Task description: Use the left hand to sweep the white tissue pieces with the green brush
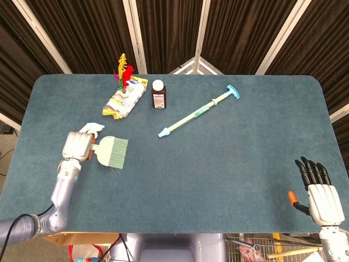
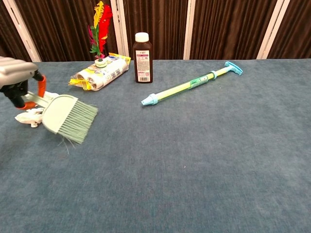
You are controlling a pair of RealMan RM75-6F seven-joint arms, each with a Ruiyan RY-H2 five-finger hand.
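My left hand (image 1: 77,146) (image 2: 17,80) grips the green brush (image 1: 110,151) (image 2: 65,118) by its handle at the table's left side. The bristles point right and touch the blue table (image 1: 218,153). White tissue pieces (image 1: 91,128) (image 2: 30,116) lie just behind and to the left of the brush head, partly hidden by my hand in the head view. My right hand (image 1: 319,192) hangs open at the near right corner, holding nothing; the chest view does not show it.
A packet with a feathered shuttlecock on it (image 1: 125,97) (image 2: 100,73) lies at the back left, with a brown bottle (image 1: 158,94) (image 2: 142,57) beside it. A long blue-and-yellow pump (image 1: 198,111) (image 2: 191,83) lies diagonally at the back middle.
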